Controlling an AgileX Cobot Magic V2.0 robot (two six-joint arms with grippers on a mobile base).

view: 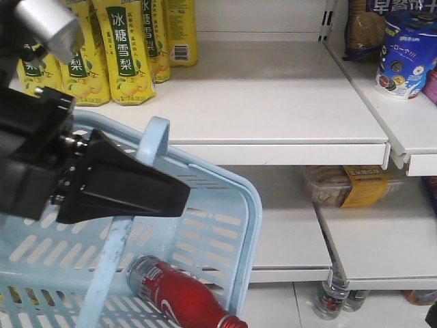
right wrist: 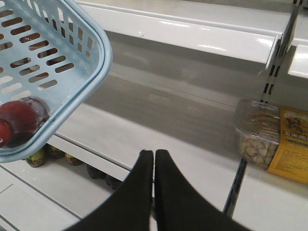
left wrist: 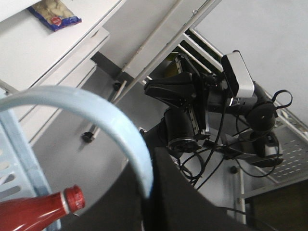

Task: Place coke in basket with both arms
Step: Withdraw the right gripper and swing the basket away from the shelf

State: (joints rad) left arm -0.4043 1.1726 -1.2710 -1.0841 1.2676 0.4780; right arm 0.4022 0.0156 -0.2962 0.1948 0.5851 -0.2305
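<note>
Lying in the basket (view: 205, 198) at lower centre, the coke (view: 181, 295) is half hidden behind slots. Right hand (right wrist: 154, 159) clenched, empty; left hand (view: 174, 195) mostly cut off, state unreadable.

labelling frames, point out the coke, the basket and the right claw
coke (view: 181, 295): front view, red body
basket (view: 249, 225): front view, right rim
right claw (right wrist: 154, 163): right wrist view, between shut tips

Red coke (view: 179, 295) on its side inside blue basket (view: 225, 198)
</note>
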